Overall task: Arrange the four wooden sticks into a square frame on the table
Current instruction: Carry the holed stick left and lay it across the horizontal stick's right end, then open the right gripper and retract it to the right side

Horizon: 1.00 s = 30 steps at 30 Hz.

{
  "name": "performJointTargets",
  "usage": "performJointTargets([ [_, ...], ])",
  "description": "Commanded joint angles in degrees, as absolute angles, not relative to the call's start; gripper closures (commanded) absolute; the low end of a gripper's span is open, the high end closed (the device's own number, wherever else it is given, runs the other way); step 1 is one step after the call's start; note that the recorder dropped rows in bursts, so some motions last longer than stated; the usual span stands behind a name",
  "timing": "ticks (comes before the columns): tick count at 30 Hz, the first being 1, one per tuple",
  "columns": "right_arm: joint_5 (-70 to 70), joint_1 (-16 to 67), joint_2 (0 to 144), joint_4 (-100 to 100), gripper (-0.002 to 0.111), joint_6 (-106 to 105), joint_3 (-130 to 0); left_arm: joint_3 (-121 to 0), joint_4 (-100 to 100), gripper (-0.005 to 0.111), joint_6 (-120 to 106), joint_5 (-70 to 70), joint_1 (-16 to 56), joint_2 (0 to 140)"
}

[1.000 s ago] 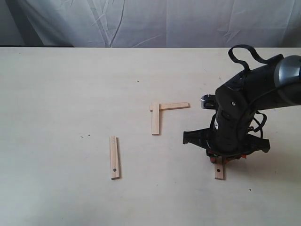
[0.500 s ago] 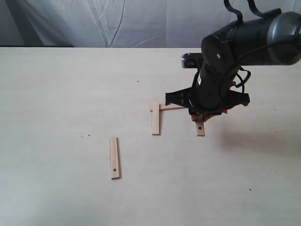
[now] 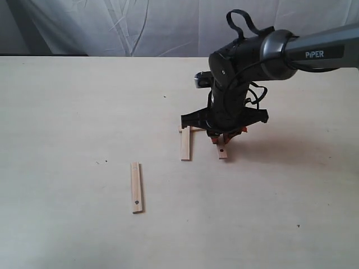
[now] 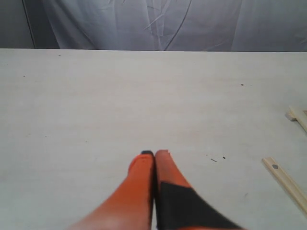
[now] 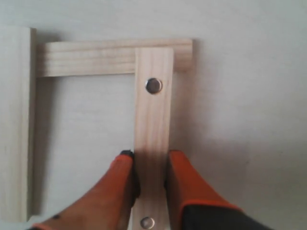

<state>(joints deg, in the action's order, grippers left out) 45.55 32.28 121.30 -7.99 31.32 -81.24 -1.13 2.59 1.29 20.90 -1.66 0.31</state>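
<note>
My right gripper [image 3: 222, 139] is shut on a holed wooden stick [image 3: 222, 150] at the table's [image 3: 67, 112] middle. In the right wrist view the orange fingers [image 5: 125, 165] of the gripper [image 5: 150, 160] clamp this stick [image 5: 153, 115], whose far end lies over the end of a crosswise stick [image 5: 86, 58]. A third stick [image 5: 17, 124] meets that crosswise one at its other end, so the three form a U. From outside, the third stick [image 3: 185, 143] shows and the crosswise one [image 3: 196, 128] is mostly hidden. The fourth stick [image 3: 136, 194] lies alone at the front left. My left gripper [image 4: 154, 154] is shut and empty.
A wrinkled white cloth [image 3: 168, 25] hangs behind the table's far edge. In the left wrist view the lone stick [image 4: 287, 181] and an end of the grouped sticks [image 4: 298, 116] lie off to one side. My left arm is outside the exterior view.
My right arm has carried the holed stick from the front right toward the back and left, up to the open end of the L made by two sticks.
</note>
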Motion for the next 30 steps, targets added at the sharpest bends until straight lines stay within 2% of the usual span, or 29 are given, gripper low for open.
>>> performJointTargets([
  [1,45.17,32.01,122.19,-10.08,0.108,31.73,-81.73,-1.03,2.22,0.107,1.31,20.57,-1.65,0.00],
  [3,45.07,32.01,122.50,-10.21,0.103,31.90,-81.73,-1.03,2.22,0.107,1.31,20.57,-1.65,0.00],
  [8,44.52,32.01,122.48,-10.21,0.078,32.30,-81.73,-1.03,2.22,0.107,1.31,20.57,-1.65,0.00],
  [11,44.52,32.01,122.48,-9.80,0.072,33.22,-81.73,-1.03,2.22,0.107,1.31,20.57,-1.65,0.00],
  [24,54.61,32.01,120.08,-2.64,0.072,28.26,-87.74,-1.03,2.22,0.107,1.31,20.57,-1.65,0.00],
  [27,57.60,32.01,118.58,-2.22,0.084,25.09,-87.74,-1.03,2.22,0.107,1.31,20.57,-1.65,0.00],
  [30,59.01,32.01,116.79,-2.22,0.106,24.02,-87.09,-1.03,2.22,0.107,1.31,20.57,-1.65,0.00],
])
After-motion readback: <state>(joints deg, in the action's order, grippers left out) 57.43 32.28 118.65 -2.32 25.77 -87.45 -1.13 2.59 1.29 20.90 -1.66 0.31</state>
